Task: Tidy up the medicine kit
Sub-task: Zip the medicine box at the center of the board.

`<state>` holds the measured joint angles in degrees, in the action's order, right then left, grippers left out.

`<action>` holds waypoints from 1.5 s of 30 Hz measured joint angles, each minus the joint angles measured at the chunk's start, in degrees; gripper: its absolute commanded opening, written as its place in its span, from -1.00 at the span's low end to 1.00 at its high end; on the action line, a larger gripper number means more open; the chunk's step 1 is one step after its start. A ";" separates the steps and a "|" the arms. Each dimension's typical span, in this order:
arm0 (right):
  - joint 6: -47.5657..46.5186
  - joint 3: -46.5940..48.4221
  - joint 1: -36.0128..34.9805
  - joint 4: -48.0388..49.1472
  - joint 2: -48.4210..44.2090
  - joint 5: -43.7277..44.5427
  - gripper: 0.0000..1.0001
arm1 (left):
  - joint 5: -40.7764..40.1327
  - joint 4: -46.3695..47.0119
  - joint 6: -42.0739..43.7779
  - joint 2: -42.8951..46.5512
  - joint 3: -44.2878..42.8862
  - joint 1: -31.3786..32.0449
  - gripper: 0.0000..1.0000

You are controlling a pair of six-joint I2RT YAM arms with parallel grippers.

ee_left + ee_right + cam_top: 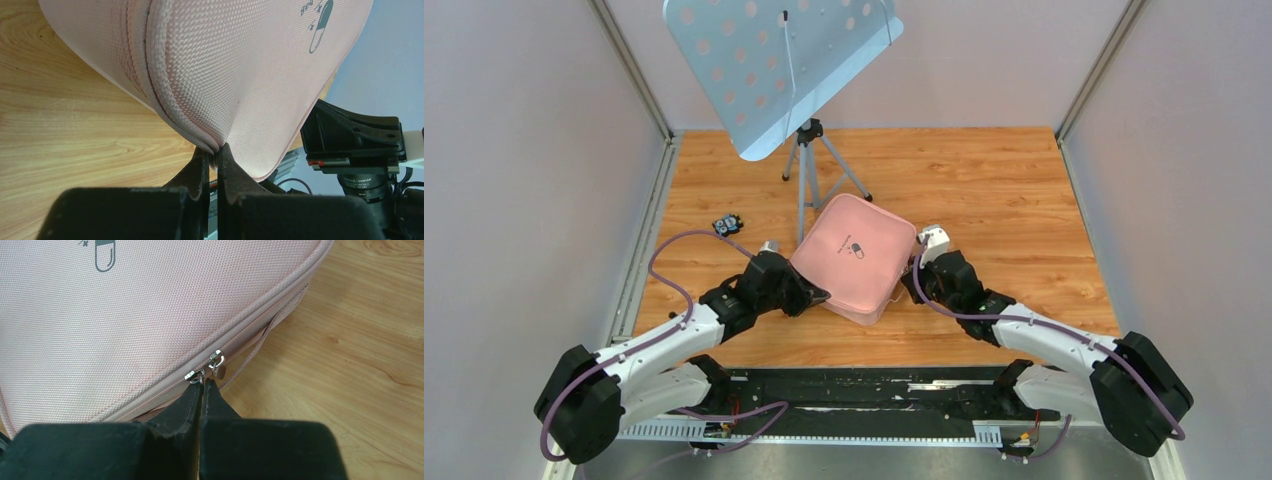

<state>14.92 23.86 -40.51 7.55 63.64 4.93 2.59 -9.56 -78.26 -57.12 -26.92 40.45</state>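
Holding, left gripper: jaws pressed together on the seam at the near-left corner of the medicine kit. That corner looks raised off the table. This is probably an anchor so the soft case cannot slide while the zip is worked.
Right gripper: at the kit's right edge, tips closed against a zip slider. It appears placed to draw the zip along the edge.
Second slider: just beside the first, on the kit's same edge, its tab hanging free.
Kit: between the two grippers, lid shut and zipped, pill logo facing up.
Beyond the kit: a music stand stands just behind it. A small dark object lies off its far-left side.
Hidden: the contents and lining.
Unclear: whether the first slider's tab is actually pinched between the right pads, since no tab shows. The dark object is too small to identify.
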 measured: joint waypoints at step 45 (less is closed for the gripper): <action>9.92 6.60 6.16 -21.57 -17.99 12.15 1.00 | -0.22 -11.61 13.03 3.45 -8.50 -0.35 1.00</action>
<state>24.84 30.46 -34.35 -14.02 45.65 17.08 2.37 -21.17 -65.23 -53.67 -35.42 40.10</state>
